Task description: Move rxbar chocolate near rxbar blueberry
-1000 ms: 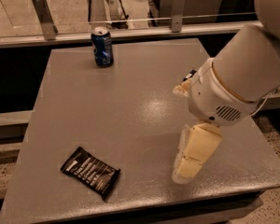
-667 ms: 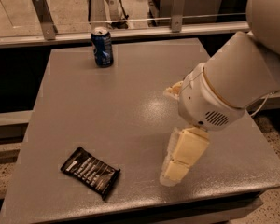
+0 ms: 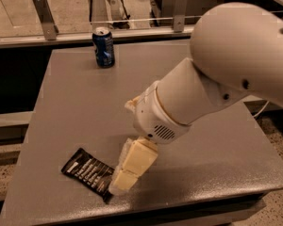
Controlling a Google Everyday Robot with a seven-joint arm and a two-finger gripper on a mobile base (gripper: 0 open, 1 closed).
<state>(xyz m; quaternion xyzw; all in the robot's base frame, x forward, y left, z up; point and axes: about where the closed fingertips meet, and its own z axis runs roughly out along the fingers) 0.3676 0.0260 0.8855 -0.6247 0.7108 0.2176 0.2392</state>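
The rxbar chocolate point(image 3: 87, 172), a flat black wrapper with white text, lies at the front left of the grey table point(image 3: 75, 102). My gripper point(image 3: 118, 186) hangs from the large white arm point(image 3: 212, 79) and points down and left. Its tip is at the right end of the black bar, still well above it. The rxbar blueberry is not in view; the arm covers much of the table's right half.
A blue soda can point(image 3: 104, 46) stands upright at the back of the table, left of centre. A metal rail with posts point(image 3: 42, 15) runs behind the table. The table's front edge lies just below the bar.
The arm has swung left across the table. The gripper moved from the front right of the table to the right end of the black bar. The bar and the can have not moved.
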